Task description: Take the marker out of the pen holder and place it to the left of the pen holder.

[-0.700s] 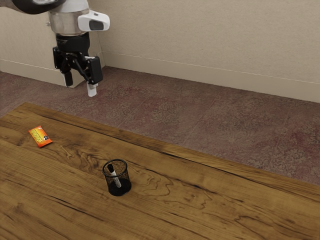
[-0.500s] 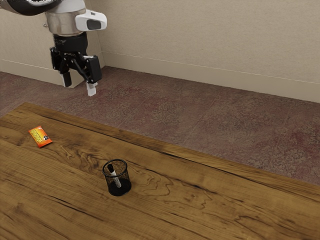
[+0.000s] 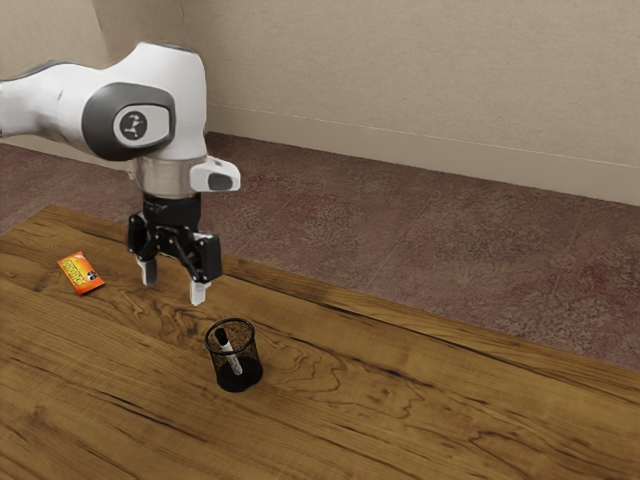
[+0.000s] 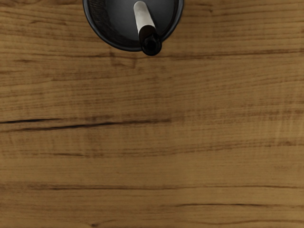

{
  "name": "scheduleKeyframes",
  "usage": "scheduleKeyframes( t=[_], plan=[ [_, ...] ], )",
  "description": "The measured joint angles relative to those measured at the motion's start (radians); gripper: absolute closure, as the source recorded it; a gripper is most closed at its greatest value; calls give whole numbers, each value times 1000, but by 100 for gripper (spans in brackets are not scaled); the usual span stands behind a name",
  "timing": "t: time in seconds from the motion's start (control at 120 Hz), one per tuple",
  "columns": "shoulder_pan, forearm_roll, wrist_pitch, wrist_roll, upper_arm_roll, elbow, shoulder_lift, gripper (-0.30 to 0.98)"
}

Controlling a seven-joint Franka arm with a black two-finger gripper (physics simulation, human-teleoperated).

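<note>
Black-capped white marker (image 3: 234,360) is in the round black wire-mesh pen holder (image 3: 238,382) on the brown wooden table (image 3: 400,430), tilted, cap up by the rim. My black, pale-tipped fingers (image 3: 199,291) are spread apart w/ nothing btwn them, above the table & off to one side of the holder. Orange-and-yellow packet (image 3: 80,272) lies well apart, prob. no bother.

Next, I'd guess: line up over the cap, then go down. Main risk: if I drop off-centre, a fingertip could hit the rim & tip or shove the holder, b/c the cap leans so close to it. Closing w/o matching the tilt might pinch mesh + marker together, or let the round barrel slip. Lifting at a slant could drag the holder along. Later, the marker might roll if let go too high.
</note>
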Motion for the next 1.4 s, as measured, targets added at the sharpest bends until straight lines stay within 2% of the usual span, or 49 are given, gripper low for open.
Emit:
scheduleKeyframes(
  t=[0.092,0.167,0.275,0.458,0.717,1.1,1.133,1.275,1.4],
  plan=[
    [13,-27,121,18,0,-56,43,0],
    [39,-85,233,55,1,-83,103,0],
    [54,-151,376,103,1,-169,103,0],
    [85,-190,523,194,3,-214,118,0],
    [105,-206,611,296,6,-243,142,0],
    [114,-207,635,342,56,-284,137,1],
    [114,-206,636,344,56,-283,137,6],
    [97,-181,637,354,55,-281,125,42],
    [86,-171,637,360,53,-280,121,61]
  ],
)
